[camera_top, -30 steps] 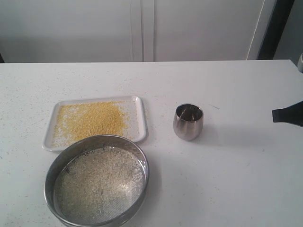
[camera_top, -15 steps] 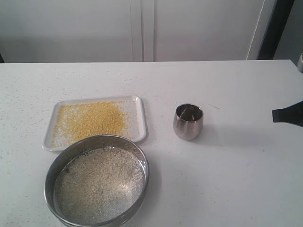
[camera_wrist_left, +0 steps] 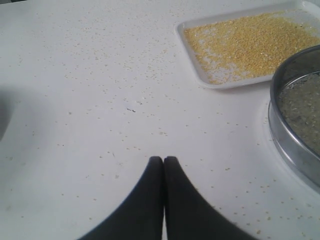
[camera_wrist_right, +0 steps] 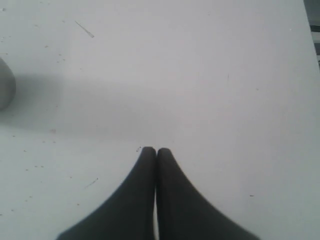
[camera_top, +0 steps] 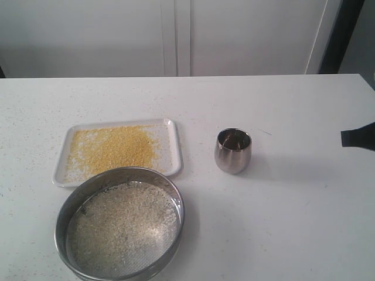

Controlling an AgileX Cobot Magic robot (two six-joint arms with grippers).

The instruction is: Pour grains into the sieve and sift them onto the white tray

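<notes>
White tbl (camera_top: 293,222), white tray (camera_top: 177,149), sieve (camera_top: 81,191), 1 steel cup (camera_top: 232,154)

On the table (camera_top: 293,222), the tray (camera_top: 177,149) lay left of centre. The sieve (camera_top: 61,225) stood just before it, at the near edge of the table; whether the two touched could not be established. Grains (camera_top: 114,149) lay spread in the tray, and more lay in the sieve. The cup (camera_top: 232,153) stood apart, right of the tray. The right gripper (camera_top: 344,138) was well right of the cup.

You won't find any readable text, labels, brands or numbers on anything in these views.
</notes>
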